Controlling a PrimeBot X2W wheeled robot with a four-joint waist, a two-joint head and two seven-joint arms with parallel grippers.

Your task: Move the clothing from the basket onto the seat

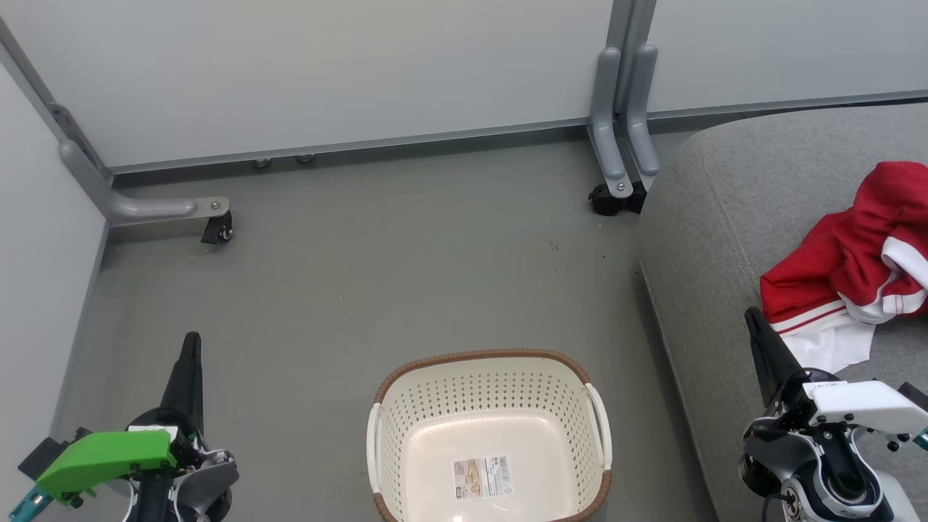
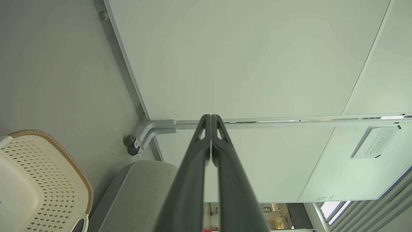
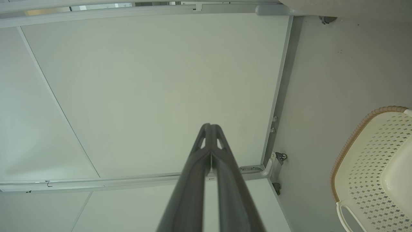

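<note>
Clothing first: the bright red fabric heap with white stripe trim and a white panel (image 1: 848, 268) is lying on the big grey upholstered sofa seat (image 1: 725, 239), off at the robot's right side, and it runs out of the head view there, so I can't say if it's one piece or two bunched together. The cream-white perforated plastic basket with the brown woven-look rim (image 1: 493, 391) sits on the floor between the two arms with nothing in it, just the label sticker (image 1: 482, 477) on its bottom, so I'd call the job pretty much done. If anything needs another nudge, it's a right-arm thing: the right gripper (image 1: 751, 315) points up with its tip just beside the lower left corner of the heap, and I can't tell if it touches. The cloth lies ahead of it and to its right, its long axis slanting from the white hem up toward the far right. The left gripper (image 1: 192, 337) is well apart, on the other side of the basket. Both have their long dark fingers pressed flat together, holding nothing. Underfoot is a plain grey floor (image 1: 362, 275), fenced by pale partition panels (image 1: 326, 72) on caster feet (image 1: 217, 230).
</note>
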